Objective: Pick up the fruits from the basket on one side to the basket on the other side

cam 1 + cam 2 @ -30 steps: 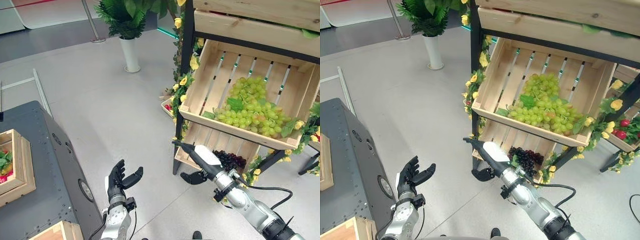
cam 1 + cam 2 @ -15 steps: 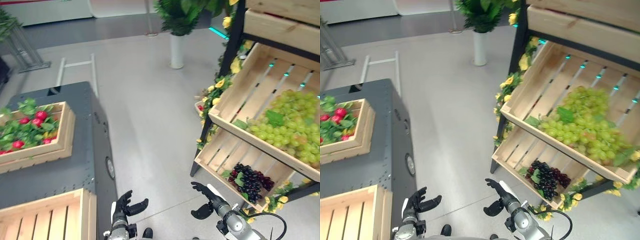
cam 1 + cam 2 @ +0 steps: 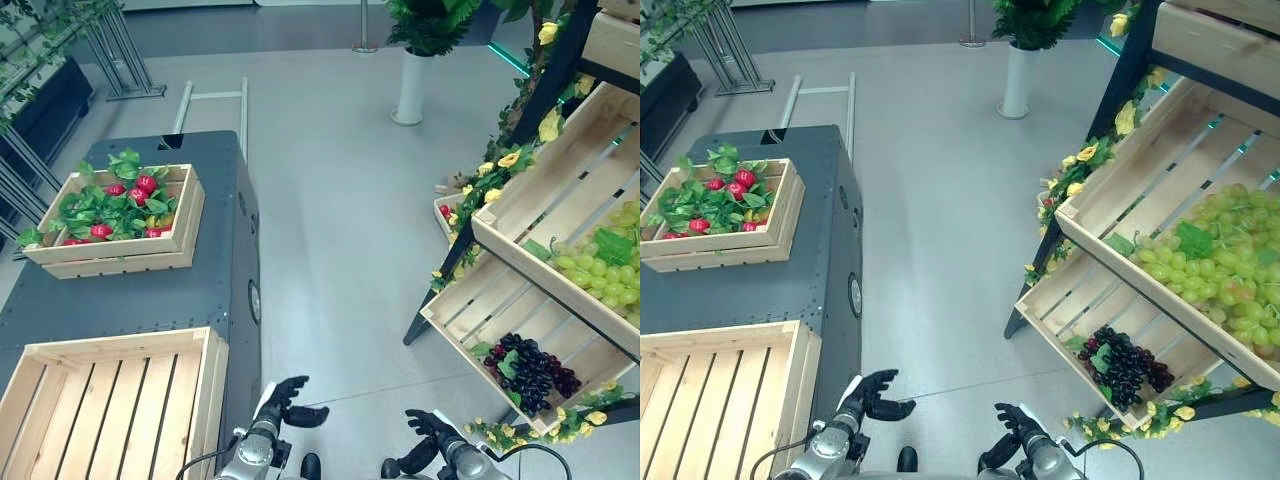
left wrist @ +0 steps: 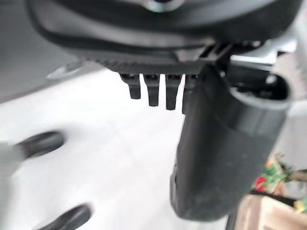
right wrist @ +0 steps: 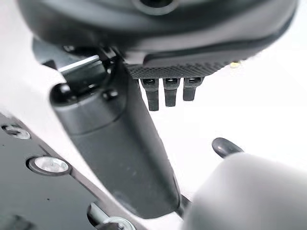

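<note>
Dark purple grapes (image 3: 530, 368) lie in the lower wooden crate (image 3: 462, 303) of the rack on my right; green grapes (image 3: 606, 268) fill the crate above it. On the dark cart (image 3: 130, 292) to my left stands an empty slatted crate (image 3: 105, 400), and behind it a crate of red fruit and leaves (image 3: 118, 204). My left hand (image 3: 284, 398) hangs low over the floor beside the cart, fingers relaxed and holding nothing. My right hand (image 3: 432, 432) is low over the floor near the rack's foot, also open and holding nothing.
Yellow flowers (image 3: 500, 165) and leaves trim the rack's black frame (image 3: 475, 217). A white vase with a green plant (image 3: 410, 84) stands on the grey floor behind. Metal railings (image 3: 125, 55) are at the back left. Open floor lies between cart and rack.
The camera has swung left: the cart and its crates now show more fully and the rack has slid right. Both hands have dropped lower and nearer me, still holding nothing.
</note>
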